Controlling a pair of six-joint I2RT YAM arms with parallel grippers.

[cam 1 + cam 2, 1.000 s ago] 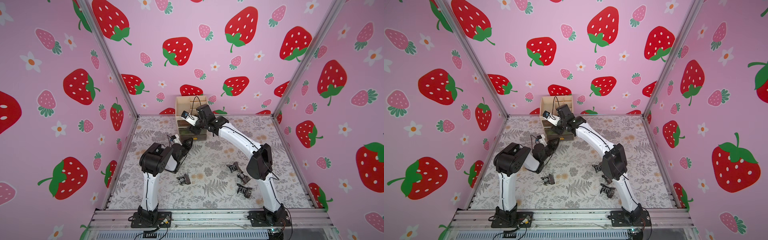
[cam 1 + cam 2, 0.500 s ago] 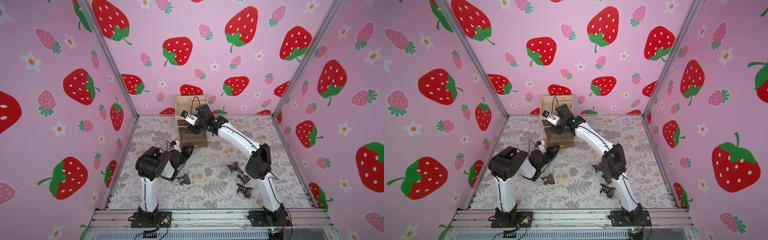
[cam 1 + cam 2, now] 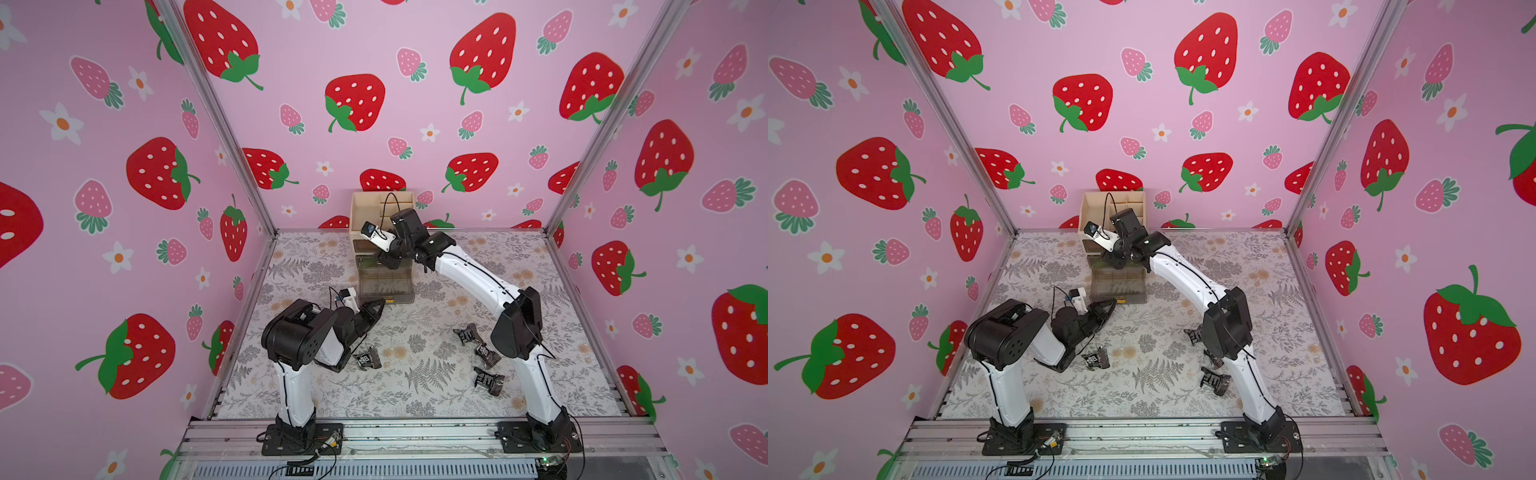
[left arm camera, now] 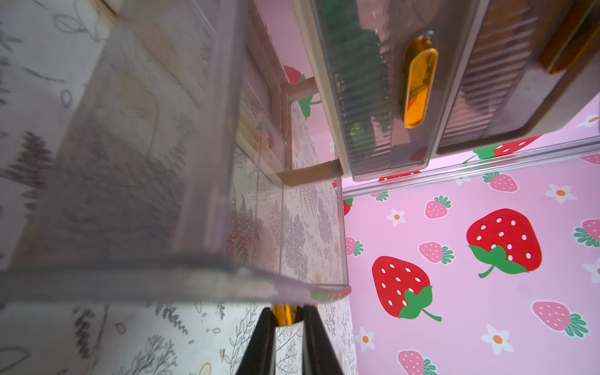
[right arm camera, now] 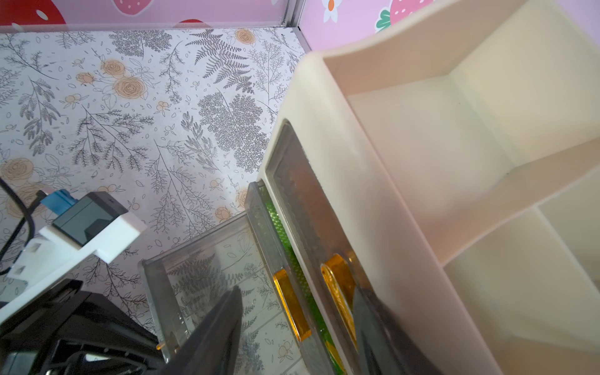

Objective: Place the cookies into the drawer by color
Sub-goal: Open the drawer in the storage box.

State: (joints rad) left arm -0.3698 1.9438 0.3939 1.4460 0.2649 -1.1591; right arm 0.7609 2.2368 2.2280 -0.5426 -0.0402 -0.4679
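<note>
Left gripper pinches the bottom drawer's gold handle, so it stands open and empty for the black cookies lying on the mat. Right gripper, jaws apart and holding nothing, sits at the box front, probably steadying it.

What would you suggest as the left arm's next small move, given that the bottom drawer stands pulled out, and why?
Probably open the left gripper and back off the gold handle it grips: the smoky translucent bottom drawer looks pulled well out and empty, while black wrapped cookie packets lie on the floral mat.
</note>
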